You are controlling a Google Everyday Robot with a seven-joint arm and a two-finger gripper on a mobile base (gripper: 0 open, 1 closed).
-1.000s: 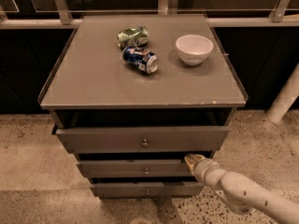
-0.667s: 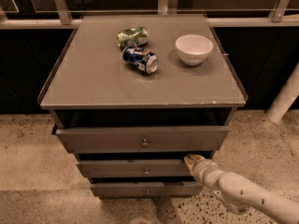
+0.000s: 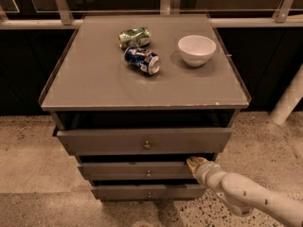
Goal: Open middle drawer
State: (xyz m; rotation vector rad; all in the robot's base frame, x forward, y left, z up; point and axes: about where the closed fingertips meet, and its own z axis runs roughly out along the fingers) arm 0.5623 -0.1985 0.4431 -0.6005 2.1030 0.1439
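Arm at low right. End effector at top right edge of middle drawer, off to side of knob, likely to hook edge and pull. Open or shut: cannot tell. Middle drawer is second of three, looks mostly in, so most of pull left. Top drawer sticks out above. On table: green can, blue can, both lying down; bowl upright.

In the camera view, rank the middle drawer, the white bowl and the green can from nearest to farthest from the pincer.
The pincer is at the right end of the middle drawer's top edge.
1. middle drawer: right at the pincer, low on the cabinet front.
2. white bowl: right side of the cabinet top.
3. green can: at the back, left of the bowl.
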